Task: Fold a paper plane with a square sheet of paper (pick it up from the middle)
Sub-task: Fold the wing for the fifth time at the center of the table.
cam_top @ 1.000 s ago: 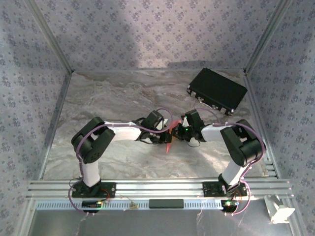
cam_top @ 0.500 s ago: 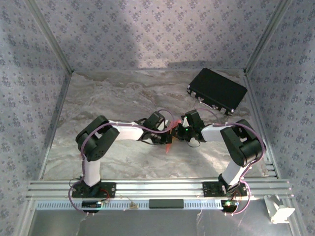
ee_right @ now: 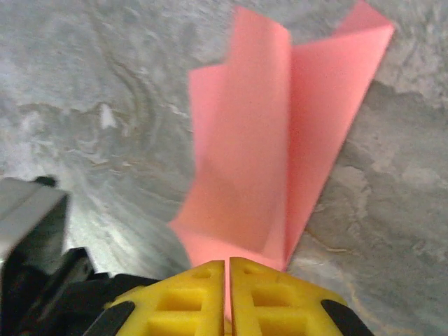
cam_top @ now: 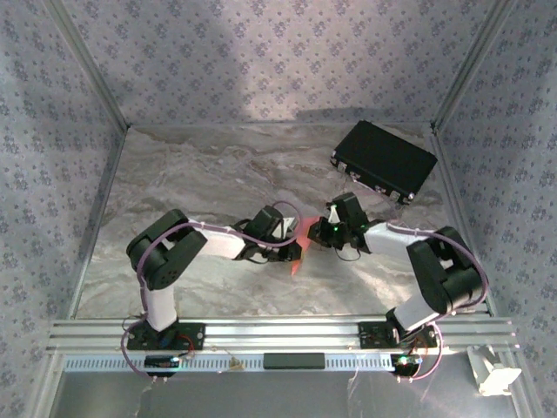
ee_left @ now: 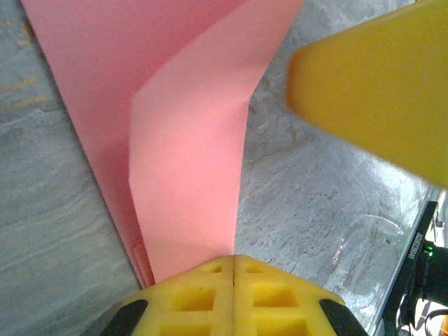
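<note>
Paper: square sheet of paper point(cam_top: 298, 250), creased, is held at the middle of the table point(cam_top: 174, 192).
Left gripper point(ee_left: 234, 269): pressed together on one edge of the sheet.
Right gripper point(ee_right: 227, 271): slightly open at the opposite edge.
Handling: judged light, floppy, easily torn; best gripped near creases.

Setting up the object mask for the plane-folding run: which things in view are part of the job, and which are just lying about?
In the job: pink paper, creased; left gripper, shut on it, and right gripper, slightly open at it.
Lying about: black case, far right on the table; small white object off it, near right.
</note>
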Available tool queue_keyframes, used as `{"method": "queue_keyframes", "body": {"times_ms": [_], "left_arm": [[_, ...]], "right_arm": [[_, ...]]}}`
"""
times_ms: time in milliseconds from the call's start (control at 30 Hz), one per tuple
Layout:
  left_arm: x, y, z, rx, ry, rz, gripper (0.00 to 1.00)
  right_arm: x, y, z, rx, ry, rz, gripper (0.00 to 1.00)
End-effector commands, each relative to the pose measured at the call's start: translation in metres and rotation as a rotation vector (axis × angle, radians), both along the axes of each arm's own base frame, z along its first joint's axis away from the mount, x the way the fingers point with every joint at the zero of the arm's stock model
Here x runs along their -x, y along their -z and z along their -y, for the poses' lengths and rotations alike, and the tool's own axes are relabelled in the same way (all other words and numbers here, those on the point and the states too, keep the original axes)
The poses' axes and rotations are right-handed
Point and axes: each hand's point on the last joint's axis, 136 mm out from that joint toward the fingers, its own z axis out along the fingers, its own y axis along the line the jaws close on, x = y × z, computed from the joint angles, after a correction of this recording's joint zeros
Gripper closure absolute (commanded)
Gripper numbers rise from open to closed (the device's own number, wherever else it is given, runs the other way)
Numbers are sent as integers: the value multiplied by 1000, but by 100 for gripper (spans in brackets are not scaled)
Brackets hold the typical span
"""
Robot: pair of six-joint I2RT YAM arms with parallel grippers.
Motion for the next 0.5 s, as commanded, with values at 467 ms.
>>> {"method": "queue_keyframes", "body": {"times_ms": [467], "left_arm": [[43, 54, -42, -190, 25, -174, 100]], "right_arm": [[7, 23, -21, 60, -92, -19, 90]]}}
